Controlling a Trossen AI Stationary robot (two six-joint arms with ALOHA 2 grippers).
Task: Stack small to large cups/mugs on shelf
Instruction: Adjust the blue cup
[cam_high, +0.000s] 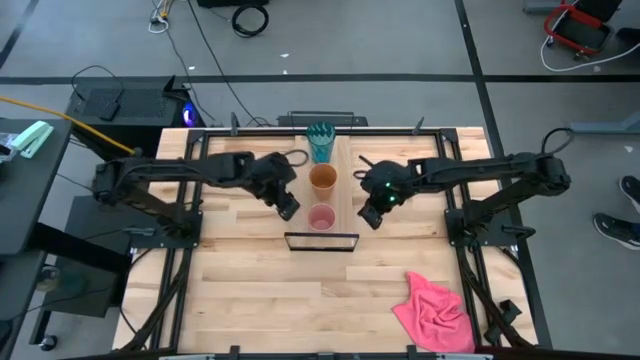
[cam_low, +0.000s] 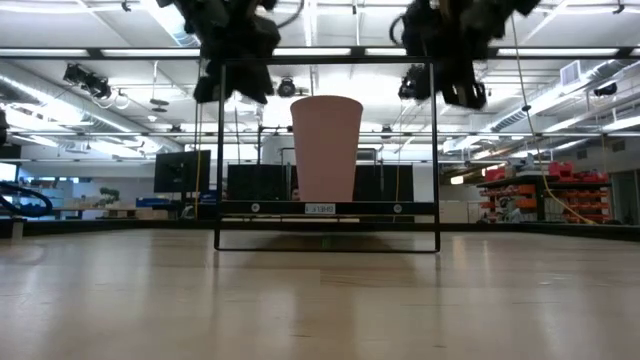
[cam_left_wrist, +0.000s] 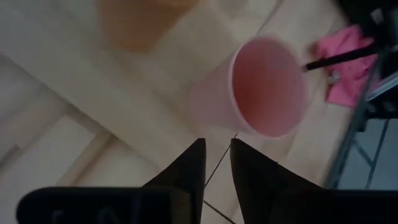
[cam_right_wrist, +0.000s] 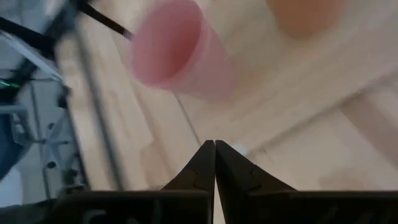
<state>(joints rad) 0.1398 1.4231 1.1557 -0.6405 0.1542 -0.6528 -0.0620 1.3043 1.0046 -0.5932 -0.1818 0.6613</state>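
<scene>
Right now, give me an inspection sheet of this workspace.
Surface: butcher-block tabletop, bare wood toward the front.
Job's things: pink cup, orange cup and teal tumbler stand upright in a row on the shelf, none nested; black frame at the pink cup's end.
Clutter: pink cloth crumpled at the front right corner.
Grippers: left gripper beside the pink cup, fingers slightly apart, empty; right gripper on its other side, shut, empty.
Cables: yellow cable and black leads on the floor.
Surroundings: a person's shoe at the right edge.
</scene>
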